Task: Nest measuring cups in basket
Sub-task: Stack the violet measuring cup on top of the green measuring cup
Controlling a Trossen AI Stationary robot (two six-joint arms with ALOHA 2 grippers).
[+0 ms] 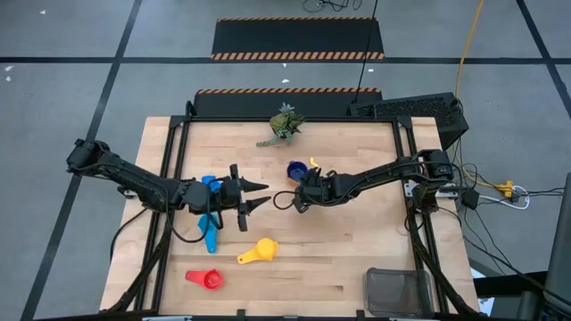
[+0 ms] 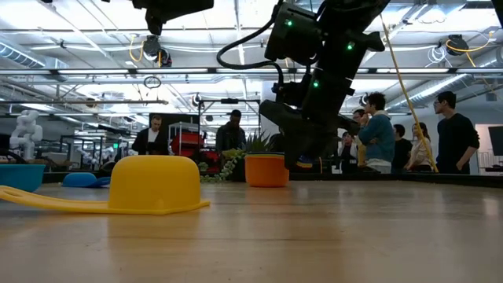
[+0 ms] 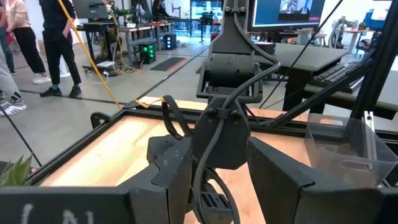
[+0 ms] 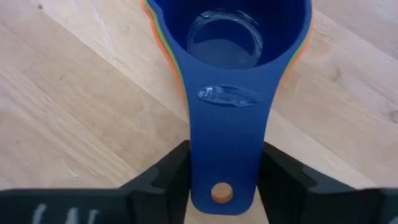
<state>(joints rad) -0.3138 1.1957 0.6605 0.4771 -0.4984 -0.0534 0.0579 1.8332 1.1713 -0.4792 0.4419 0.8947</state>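
Note:
A dark blue measuring cup (image 4: 227, 37) sits nested in a green and an orange cup (image 2: 267, 170), at mid-table (image 1: 295, 169). My right gripper (image 4: 224, 171) is shut on the dark blue handle. My left gripper (image 1: 258, 195) hangs open just left of it, holding nothing, and faces the right arm (image 3: 224, 134). A yellow cup (image 1: 259, 251) lies bowl-down on the table (image 2: 153, 185). Two light blue cups (image 1: 210, 183) (image 1: 210, 236) lie under the left arm, and a red cup (image 1: 206, 279) lies near the front edge. The clear plastic basket (image 1: 399, 290) stands at the near right corner. My right gripper pinches the dark blue cup's flat handle near its free end (image 4: 221, 180), one finger (image 4: 171, 171) on each long edge. The fingers lie in line with the handle, and the bowl points away from them. Whether the nested stack is lifted or stands on the table I cannot tell.
A small green plant sprig (image 1: 284, 125) lies near the table's far edge. A black frame borders the table, seen on the right side (image 1: 419, 223). Bare wood lies between the stack and the basket. People stand beyond the table (image 2: 377, 134).

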